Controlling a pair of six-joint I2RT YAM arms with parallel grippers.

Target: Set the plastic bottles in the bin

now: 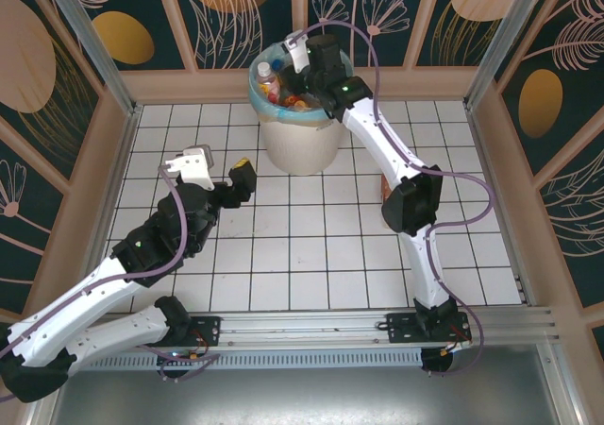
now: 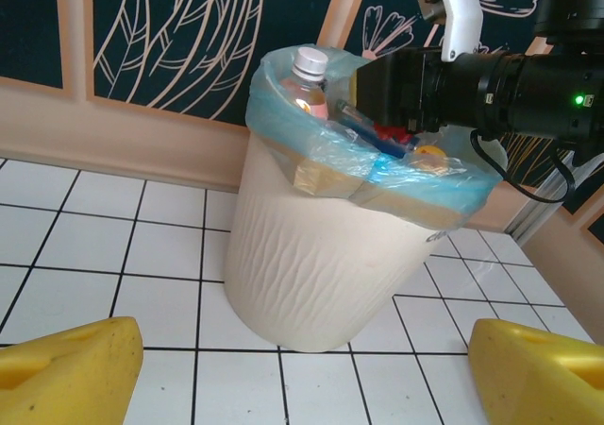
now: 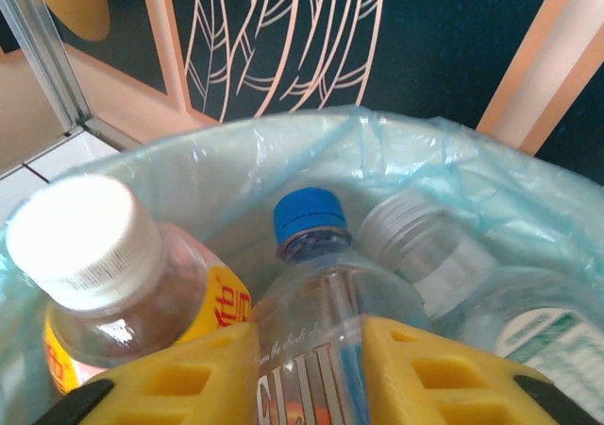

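Currently right tool (image 3: 311, 378) is over the mouth of the bin (image 1: 300, 146), arm stretched across the tiled bench (image 1: 311, 255). Its yellow fingers (image 3: 179, 382) sit close together with a narrow gap. Blue-capped bottle (image 3: 311, 227) shows in that gap, cap up, body wider than the gap and partly covered by both fingers. Can't tell if it's pinched or just lying past the tips. Same wrist view: white-capped bottle (image 3: 94, 274) with yellow-red label on the left, right beside the blue-capped one. Clear-capped bottle (image 3: 406, 231) with green-white label on the right. All three are inside the light blue bag (image 3: 283, 146) lining the bin.

Left tool (image 2: 302, 387) is wide open, nothing between the fingertips, nothing held. It sits high over the bench, near the bin's left side but apart from it, pointing at it. From its camera the bin stands upright by the back wall (image 2: 142, 151), bag folded over the rim. White-capped bottle pokes above the rim at the far left, and the right arm's wrist lies across the top.
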